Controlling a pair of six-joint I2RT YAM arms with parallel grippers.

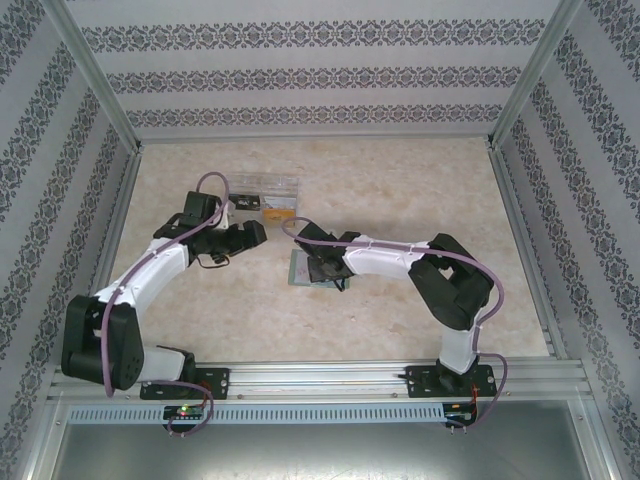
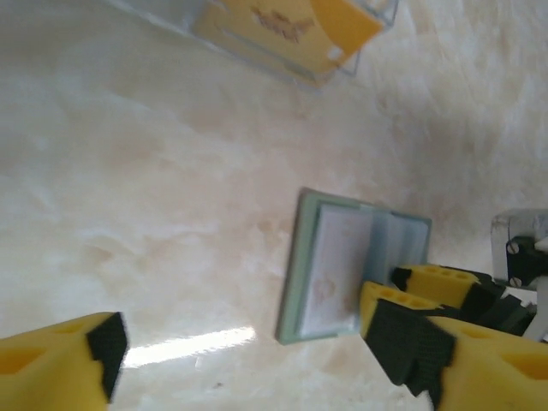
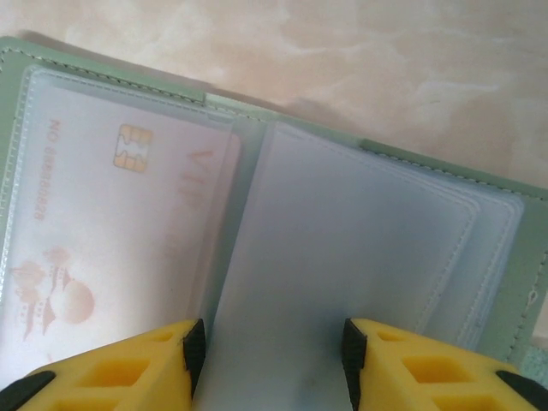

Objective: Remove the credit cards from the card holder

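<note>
One whitish card [image 3: 120, 248] is left in the card holder [image 2: 342, 257], tucked under clear film in its left half. The holder lies open and flat on the table [image 1: 420, 190], about mid-depth. The right gripper [image 3: 271, 347] is low over it with its jaws part open, the yellow fingers standing either side of the empty clear sleeves of the right half. Whether the pads touch the film cannot be told.

That is the first hazard. If the jaws close where they stand, they would likely pinch a sleeve rather than the card, and the soft holder could come up whole or fold shut. The card also lies off to one side of the pads, so a pull from here would miss it. The film looks slick and snug, so even a well-placed pinch may slip. It may also drag the holder across the smooth table, since nothing pins it down.

Just beyond and to the left, the left gripper [image 2: 254, 347] hangs above the table with its jaws wide open, holding nothing. In its wrist view its right finger sits very near the other arm's fingers. A move by either arm to steady the holder therefore risks a knock between them.

Farthest back, the clear tray [image 1: 262, 182] holds an orange-yellow card [image 2: 282, 26] and what looks like a dark one. A hasty drop could land the last card on the rim or bounce it out.
</note>
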